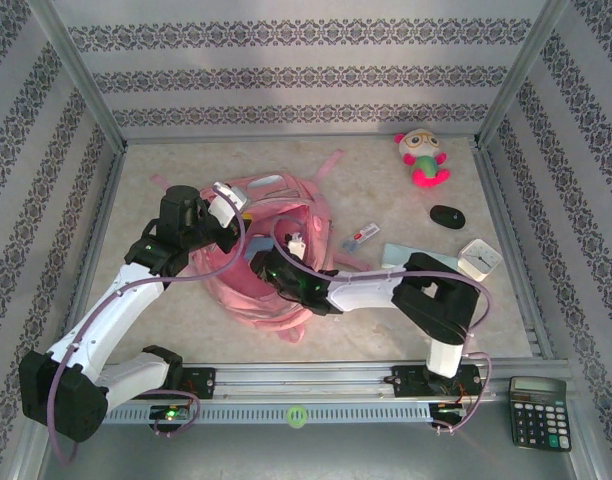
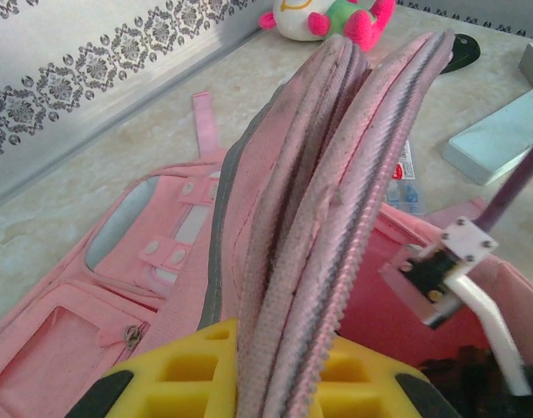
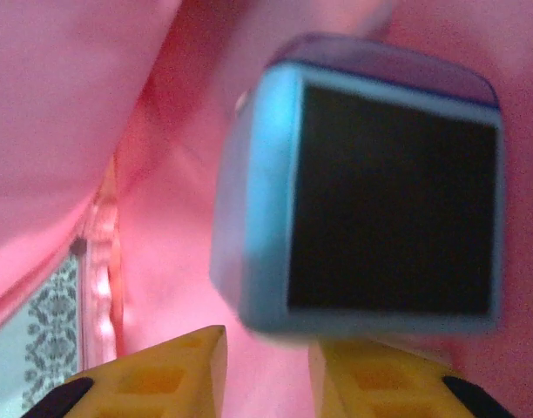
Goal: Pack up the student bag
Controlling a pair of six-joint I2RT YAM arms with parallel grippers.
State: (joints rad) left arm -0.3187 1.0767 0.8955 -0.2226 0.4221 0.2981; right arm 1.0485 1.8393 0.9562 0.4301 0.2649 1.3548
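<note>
The large pink fabric student bag [image 1: 261, 290] lies near the middle of the beige marbled tabletop [image 1: 186, 340], just ahead of the two arm bases, its main opening gaping upward; the left gripper [image 1: 234, 205] has its yellow fingers [image 2: 188, 370] pinched onto the doubled zip edge of that opening [image 2: 336, 174], lifting it into an upright fold. The right gripper [image 1: 283, 268] reaches down inside the bag, where its wrist view shows pink lining [image 3: 75, 104] all round and a blue-edged block with a black face [image 3: 371, 192] just beyond the yellow fingers [image 3: 166, 370]. The fingers stand a little apart, but the picture is blurred and I cannot tell whether they grip the block or only sit beneath it. Right of the bag lie a small red and white item [image 1: 361, 236], a pale blue flat book [image 1: 401, 252] and a white square clock [image 1: 480, 258]; farther back are a black oval mouse [image 1: 447, 216] and a white, green and pink plush toy [image 1: 423, 157]; a black calculator [image 1: 538, 410] rests at the near right corner.
</note>
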